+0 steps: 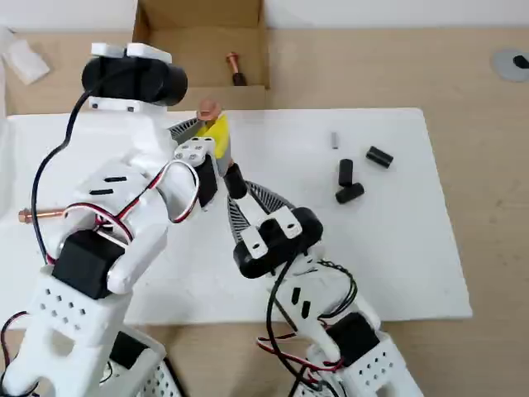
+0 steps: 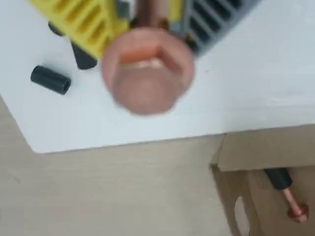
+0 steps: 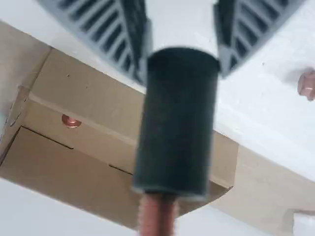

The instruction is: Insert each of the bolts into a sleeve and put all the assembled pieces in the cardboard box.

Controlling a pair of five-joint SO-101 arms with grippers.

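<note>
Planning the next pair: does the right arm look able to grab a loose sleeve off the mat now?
Probably not yet: the right gripper is shut on a sleeve that meets the bolt. Otherwise the way looks free: the loose sleeves lie on bare mat on that arm's side.

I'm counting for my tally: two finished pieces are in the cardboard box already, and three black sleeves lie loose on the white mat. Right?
Not quite. The high view shows just one finished piece in the cardboard box, not two. The three black sleeves loose on the white mat are right.
</note>
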